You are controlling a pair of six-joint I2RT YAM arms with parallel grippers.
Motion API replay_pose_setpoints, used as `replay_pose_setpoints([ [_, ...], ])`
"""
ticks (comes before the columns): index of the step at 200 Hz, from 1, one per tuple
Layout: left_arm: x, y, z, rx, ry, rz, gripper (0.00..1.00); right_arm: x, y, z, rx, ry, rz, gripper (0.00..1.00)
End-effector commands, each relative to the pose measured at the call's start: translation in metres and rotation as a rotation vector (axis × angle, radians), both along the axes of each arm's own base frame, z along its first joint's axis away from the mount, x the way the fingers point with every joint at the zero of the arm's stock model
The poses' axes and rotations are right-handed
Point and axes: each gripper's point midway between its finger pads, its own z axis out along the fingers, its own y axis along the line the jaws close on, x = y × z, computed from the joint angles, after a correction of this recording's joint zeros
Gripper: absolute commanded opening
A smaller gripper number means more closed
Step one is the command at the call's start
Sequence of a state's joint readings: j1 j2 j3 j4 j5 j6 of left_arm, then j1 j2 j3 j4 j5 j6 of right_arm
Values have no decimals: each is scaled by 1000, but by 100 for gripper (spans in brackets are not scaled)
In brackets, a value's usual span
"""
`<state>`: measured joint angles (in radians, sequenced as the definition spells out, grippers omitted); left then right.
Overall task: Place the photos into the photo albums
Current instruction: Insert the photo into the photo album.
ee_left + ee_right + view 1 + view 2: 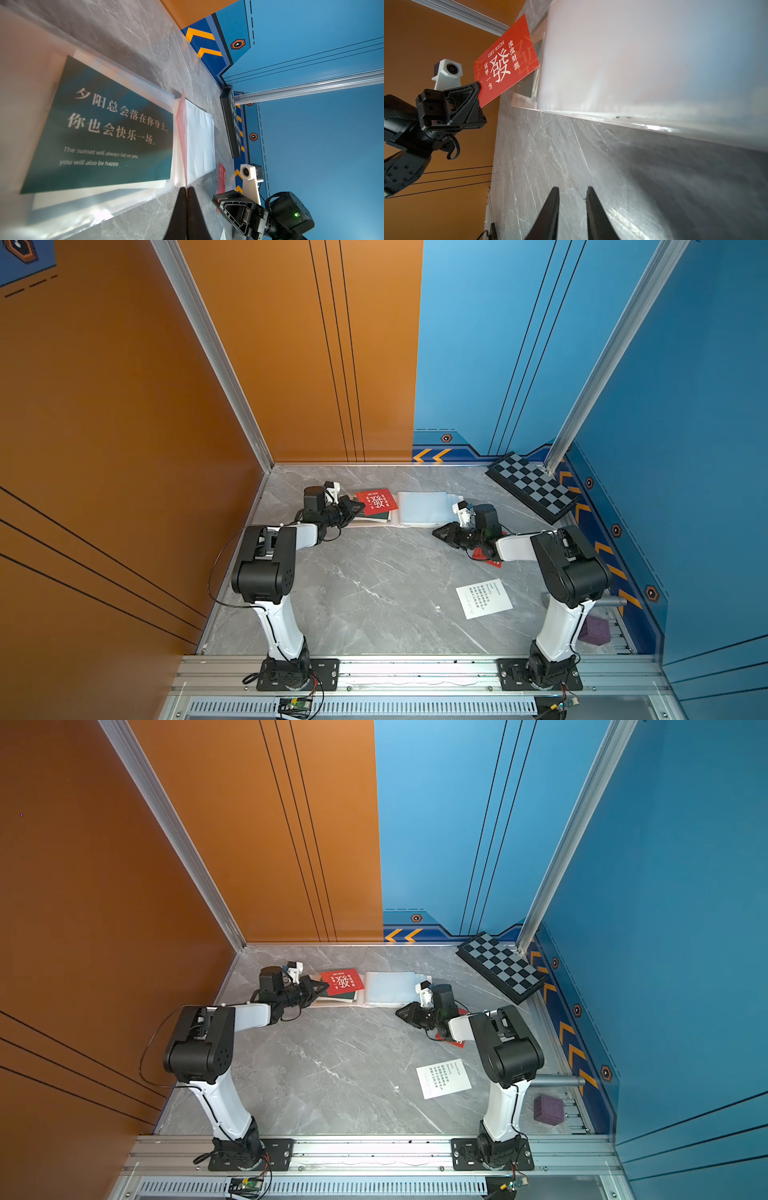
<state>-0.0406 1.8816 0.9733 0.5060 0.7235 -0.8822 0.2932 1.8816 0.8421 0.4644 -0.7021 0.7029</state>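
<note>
The photo album (424,508) lies open at the back of the table, its clear bluish sleeve pages (633,62) up. On its left page a dark green photo (104,128) sits under the clear sleeve. My left gripper (187,188) is shut on the edge of a red photo (376,501) printed "GET RICH" and holds it over that left page. My right gripper (573,188) stands open just off the album's near right edge, over bare table, with nothing between its fingers. A second red photo (488,558) lies partly hidden under the right arm. A white photo (484,598) lies nearer the front right.
A black-and-grey checkered board (534,487) leans in the back right corner. A purple block (595,630) sits on the rail by the right arm's base. Orange and blue walls close in the table on three sides.
</note>
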Motion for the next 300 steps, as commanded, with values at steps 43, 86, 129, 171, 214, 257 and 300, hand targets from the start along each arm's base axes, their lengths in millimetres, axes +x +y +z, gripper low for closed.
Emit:
replay_pose_setpoints([
  [43, 13, 5, 8, 30, -50, 21, 0, 2, 3, -6, -36, -18, 16, 26],
  [86, 14, 1, 6, 23, -45, 5, 0, 1, 6, -7, -47, -17, 25, 26],
  [129, 14, -1, -1, 19, -30, -1, 0, 0, 7, -8, -53, -15, 29, 26],
  [171, 13, -4, -3, 16, -24, -9, 0, 0, 7, -8, -55, -17, 31, 26],
  [214, 12, -7, -6, 12, -14, -19, 0, 0, 8, -8, -54, -16, 32, 26],
  [257, 11, -8, -4, 11, -18, -20, 0, 0, 9, -9, -53, -13, 34, 26],
  [300, 11, -8, -3, 10, -20, -23, 0, 0, 9, -9, -54, -13, 34, 26],
])
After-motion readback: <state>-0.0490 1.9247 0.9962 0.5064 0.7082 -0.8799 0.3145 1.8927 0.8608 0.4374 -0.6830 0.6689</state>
